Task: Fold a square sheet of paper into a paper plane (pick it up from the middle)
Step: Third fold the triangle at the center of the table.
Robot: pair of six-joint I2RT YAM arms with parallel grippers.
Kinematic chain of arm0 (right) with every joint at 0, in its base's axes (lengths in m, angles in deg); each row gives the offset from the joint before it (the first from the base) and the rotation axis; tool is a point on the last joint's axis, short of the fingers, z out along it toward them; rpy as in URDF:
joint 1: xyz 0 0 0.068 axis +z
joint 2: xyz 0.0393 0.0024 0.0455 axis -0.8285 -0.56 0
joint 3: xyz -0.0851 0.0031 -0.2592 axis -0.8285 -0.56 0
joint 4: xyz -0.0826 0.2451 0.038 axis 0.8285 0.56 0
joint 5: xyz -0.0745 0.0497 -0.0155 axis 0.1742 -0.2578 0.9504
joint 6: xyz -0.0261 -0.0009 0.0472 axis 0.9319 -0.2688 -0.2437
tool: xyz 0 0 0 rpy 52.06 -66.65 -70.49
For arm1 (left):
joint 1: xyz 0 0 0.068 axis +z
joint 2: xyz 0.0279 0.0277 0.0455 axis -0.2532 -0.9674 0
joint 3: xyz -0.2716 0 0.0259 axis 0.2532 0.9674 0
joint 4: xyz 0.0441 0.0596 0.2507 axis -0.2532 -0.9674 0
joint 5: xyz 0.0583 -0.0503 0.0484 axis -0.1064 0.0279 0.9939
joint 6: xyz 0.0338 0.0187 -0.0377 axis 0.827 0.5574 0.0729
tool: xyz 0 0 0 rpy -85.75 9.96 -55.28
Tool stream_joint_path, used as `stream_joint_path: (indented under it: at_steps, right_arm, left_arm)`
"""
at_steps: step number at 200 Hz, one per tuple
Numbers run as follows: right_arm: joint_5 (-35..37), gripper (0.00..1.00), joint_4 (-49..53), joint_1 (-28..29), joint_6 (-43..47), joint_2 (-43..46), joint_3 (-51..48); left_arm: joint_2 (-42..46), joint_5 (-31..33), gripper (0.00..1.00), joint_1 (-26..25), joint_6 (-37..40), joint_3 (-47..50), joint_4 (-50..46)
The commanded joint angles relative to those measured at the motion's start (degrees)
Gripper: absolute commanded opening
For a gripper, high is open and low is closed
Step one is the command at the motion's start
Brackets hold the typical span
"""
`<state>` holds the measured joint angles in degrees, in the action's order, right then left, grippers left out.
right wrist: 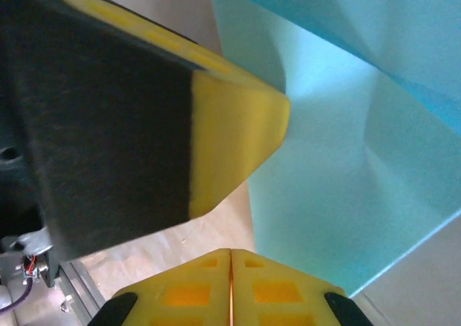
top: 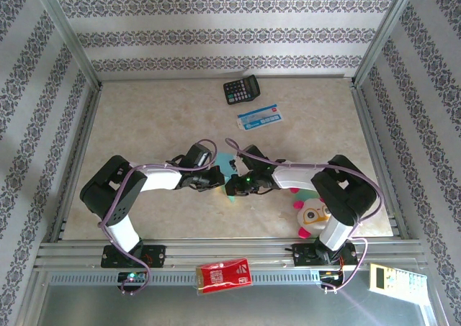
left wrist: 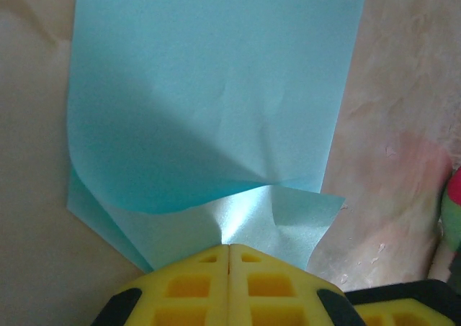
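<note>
Both arms are seen folded in from their bases, elbows thrown wide to the outside, white forearms angled toward the middle. The left gripper [top: 216, 178] and the right gripper [top: 242, 187] are set low, just beside each other, almost tip to tip. In the left wrist view, its yellow fingertips [left wrist: 191, 286] are pressed flat together, jaws closed. In the right wrist view, the right pads [right wrist: 270, 290] are met along a thin seam, and the left arm's yellow finger [right wrist: 230, 132] is caught looming close above

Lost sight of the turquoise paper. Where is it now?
Top view: the turquoise paper lies below the blue card, between the right hand and the left hand, which pinches its edge.
</note>
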<state>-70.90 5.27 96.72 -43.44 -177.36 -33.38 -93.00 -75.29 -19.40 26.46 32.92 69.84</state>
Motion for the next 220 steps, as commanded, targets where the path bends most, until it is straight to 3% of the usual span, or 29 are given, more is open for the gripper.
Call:
stream_joint_path:
  at_steps: [1,48,156,188,220]
  right_arm:
    - [-1.3,0.08,-1.8,0.5,-0.6,-2.2,1.7]
    - [-0.1,0.06,2.2,-0.3,0.8,-2.8,-1.0]
    - [0.5,0.04,9.2,2.1,1.6,5.5,-9.7]
    - [-2.6,0.04,4.7,0.0,-0.6,9.2,-8.1]
    - [-4.4,0.05,1.1,-0.3,-1.9,6.8,-4.4]
  left_arm:
    - [-3.2,4.8,0.0,0.1,1.3,1.7,-8.9]
    - [-3.6,5.9,0.0,0.1,1.6,2.0,-9.2]
    - [-4.2,7.8,0.0,0.1,2.2,2.6,-10.1]
    - [-4.2,7.5,0.0,0.1,2.1,2.5,-9.7]
    - [-3.8,7.3,0.0,0.0,2.0,2.4,-9.7]
